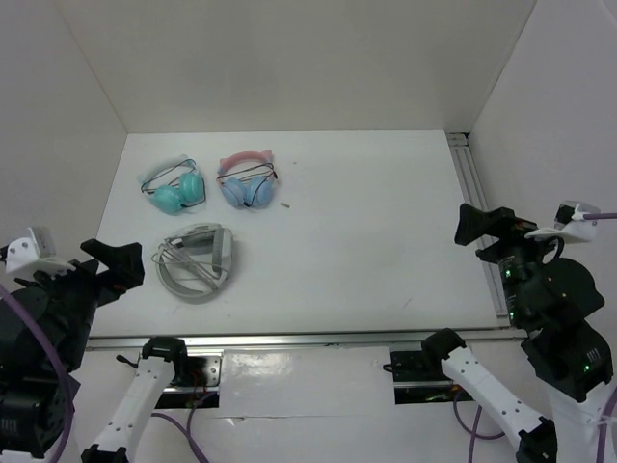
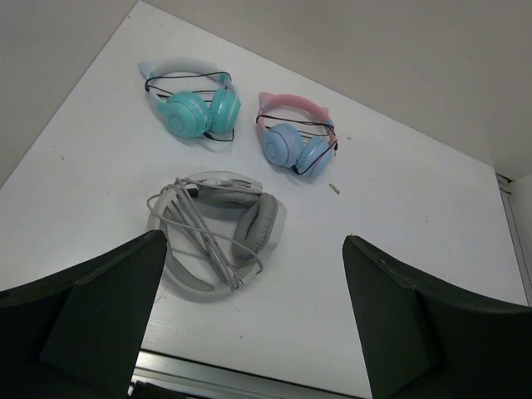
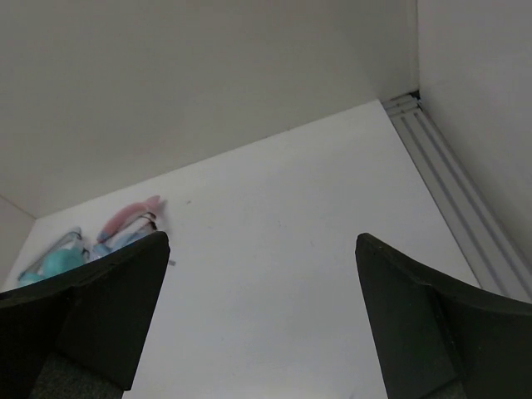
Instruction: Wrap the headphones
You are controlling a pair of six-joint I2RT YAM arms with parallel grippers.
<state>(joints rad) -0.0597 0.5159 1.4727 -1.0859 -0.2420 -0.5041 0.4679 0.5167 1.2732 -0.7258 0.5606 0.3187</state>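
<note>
Jaws apart on both the left gripper (image 2: 258, 316) and right gripper (image 3: 262, 316), holding nothing.
We see 3 sets on the table (image 1: 386, 231): teal headphones (image 2: 193, 112) and pink headphones (image 2: 293, 141) with cords wound round, grey headphones (image 2: 218, 231) with cord bunched loosely (possibly left to tidy).

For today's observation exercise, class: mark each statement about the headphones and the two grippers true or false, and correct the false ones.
1. Three headphones lie on the table. True.
2. The teal headphones lie right of the pink-and-blue headphones. False: they lie to their left.
3. The left gripper holds the grey headphones. False: it is open and holds nothing.
4. The right gripper is open and empty. True.
5. The grey headphones lie nearest the arms. True.
</note>
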